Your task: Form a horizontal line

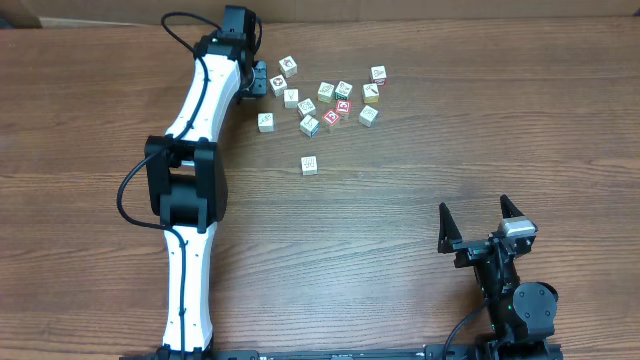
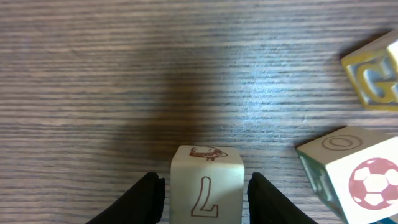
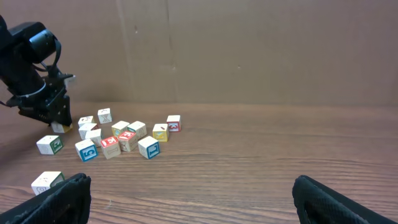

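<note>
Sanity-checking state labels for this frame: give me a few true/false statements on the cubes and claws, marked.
1. The right claw is open and empty. True.
2. The cubes form a straight touching row. False: they lie scattered, several clearly apart.
3. A cream cube sits between the left claw's fingers. True.
4. The right claw is over the cubes. False: it is far from them.
5. A lone cube lies apart from the rest. True.
</note>
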You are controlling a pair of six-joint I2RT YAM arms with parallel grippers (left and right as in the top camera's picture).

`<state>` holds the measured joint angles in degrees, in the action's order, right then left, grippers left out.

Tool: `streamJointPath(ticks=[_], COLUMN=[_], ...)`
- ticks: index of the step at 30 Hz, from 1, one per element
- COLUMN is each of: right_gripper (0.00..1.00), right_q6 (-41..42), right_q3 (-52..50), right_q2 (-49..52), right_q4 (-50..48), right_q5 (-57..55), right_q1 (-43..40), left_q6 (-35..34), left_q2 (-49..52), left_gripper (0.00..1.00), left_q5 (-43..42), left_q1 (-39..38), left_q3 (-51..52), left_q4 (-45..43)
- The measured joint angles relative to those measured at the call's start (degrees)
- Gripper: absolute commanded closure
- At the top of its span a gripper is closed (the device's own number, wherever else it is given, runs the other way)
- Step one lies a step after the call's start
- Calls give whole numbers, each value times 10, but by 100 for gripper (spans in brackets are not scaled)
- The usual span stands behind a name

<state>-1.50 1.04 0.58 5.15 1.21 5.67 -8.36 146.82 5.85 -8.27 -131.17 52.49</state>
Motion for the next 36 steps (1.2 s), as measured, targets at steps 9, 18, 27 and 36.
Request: streamJointPath(ticks=[9,18,27,36], right_gripper=[0,0,0,0], right_q6=[0,0,0,0], right_q3=[0,0,0,0], right_q2=[0,0,0,0], right_q4=[0,0,0,0], right_q5=[0,0,0,0], right_q1=[0,0,0,0], left_q6=[0,0,0,0], left_q2=[1,2,2,2], left_gripper=[58,59,59,59], left_q5=[0,0,0,2], left_q1=[0,0,0,0], left_q3=[22,22,22,22], left_q4=[-29,-46,-59,-65])
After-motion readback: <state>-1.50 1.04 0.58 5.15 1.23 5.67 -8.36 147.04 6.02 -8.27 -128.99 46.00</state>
